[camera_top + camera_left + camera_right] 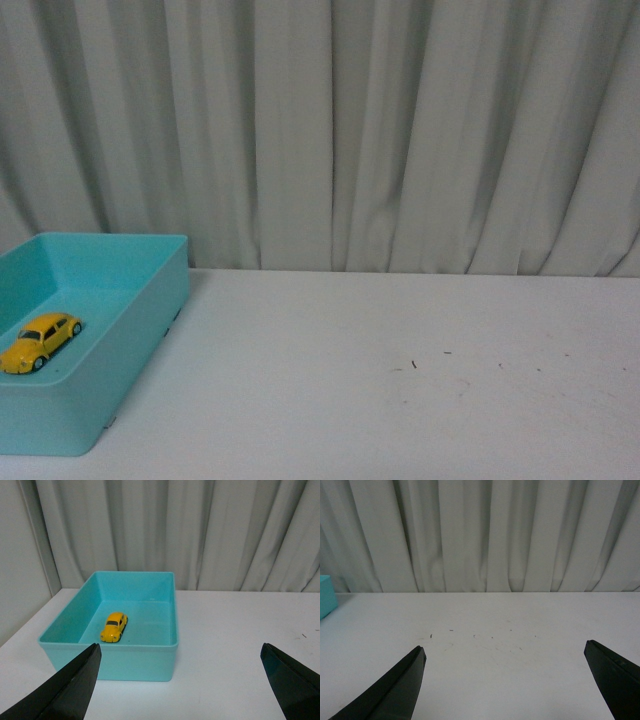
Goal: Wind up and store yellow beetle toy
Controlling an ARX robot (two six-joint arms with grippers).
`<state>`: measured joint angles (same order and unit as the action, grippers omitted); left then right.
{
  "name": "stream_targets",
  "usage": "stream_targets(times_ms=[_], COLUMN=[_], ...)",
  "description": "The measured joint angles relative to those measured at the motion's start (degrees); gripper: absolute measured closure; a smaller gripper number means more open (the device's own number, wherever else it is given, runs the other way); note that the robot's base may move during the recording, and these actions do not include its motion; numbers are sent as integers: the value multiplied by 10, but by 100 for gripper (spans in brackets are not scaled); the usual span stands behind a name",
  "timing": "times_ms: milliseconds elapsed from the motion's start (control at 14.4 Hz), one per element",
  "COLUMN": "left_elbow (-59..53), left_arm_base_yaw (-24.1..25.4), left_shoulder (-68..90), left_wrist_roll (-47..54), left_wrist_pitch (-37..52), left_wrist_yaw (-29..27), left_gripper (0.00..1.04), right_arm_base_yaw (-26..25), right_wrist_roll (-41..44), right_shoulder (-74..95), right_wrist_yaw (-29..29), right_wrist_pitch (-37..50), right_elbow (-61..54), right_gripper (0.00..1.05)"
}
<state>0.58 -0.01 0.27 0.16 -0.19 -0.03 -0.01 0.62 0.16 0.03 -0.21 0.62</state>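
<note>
While neither arm shows in the front view, the yellow beetle toy sits on its wheels inside the turquoise bin, which stands at the left edge of the white desk. The car lies near the bin's front wall, apart from the side walls.

From the left wrist view, the left gripper hangs spread wide and empty, its dark fingers framing the bin from the near side. The beetle rests on the bin floor close to the near wall, its long axis running roughly front to back. It looks small, hard and glossy, so probably light, stiff and a little slippery; pinching across its flat sides between the wheels seems safer than closing on the rounded roof.

Seen from the right wrist view, the right gripper is likewise spread and holds nothing above bare desk, with only a corner of the bin visible, well apart from it.
</note>
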Motion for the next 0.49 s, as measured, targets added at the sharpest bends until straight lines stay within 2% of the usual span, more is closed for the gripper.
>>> stream_targets(times_ms=[487], left_elbow=[0], left_arm_base_yaw=[0], left_shoulder=[0], left_wrist_roll=[0], left_wrist_pitch=[0], left_wrist_yaw=[0], left_gripper=[7], right_arm_base_yaw=[0], right_wrist_roll=[0], right_shoulder=[0], right_wrist_yaw=[0], right_wrist_pitch=[0], right_elbow=[0], right_gripper=[7])
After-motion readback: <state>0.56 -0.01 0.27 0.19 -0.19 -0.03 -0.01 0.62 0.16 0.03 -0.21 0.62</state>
